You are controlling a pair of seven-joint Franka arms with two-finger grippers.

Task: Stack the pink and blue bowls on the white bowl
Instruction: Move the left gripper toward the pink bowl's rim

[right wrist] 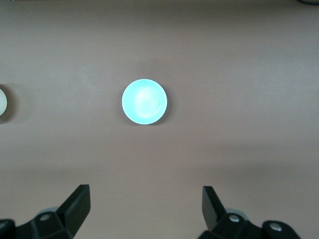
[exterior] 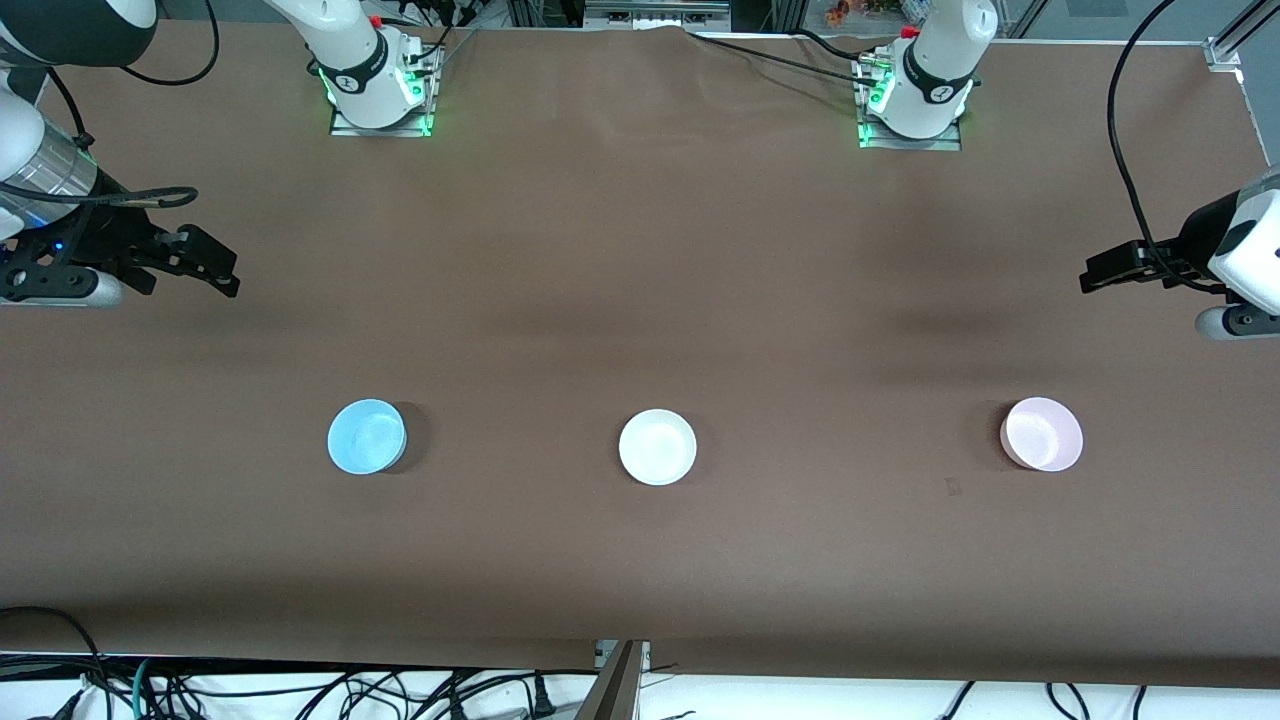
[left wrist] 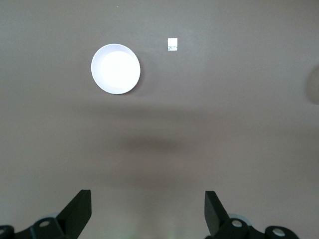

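Observation:
Three bowls stand in a row on the brown table. The light blue bowl is toward the right arm's end, the white bowl is in the middle, and the pale pink bowl is toward the left arm's end. My right gripper is open and empty, over bare table at its own end; its wrist view shows the blue bowl past the open gripper. My left gripper is open and empty over its end; its wrist view shows the pink bowl, washed out pale, past the open gripper.
A small pale tag lies on the cloth beside the pink bowl. The white bowl's edge shows in the right wrist view. The arm bases stand along the table's top edge. Cables hang off the edge nearest the front camera.

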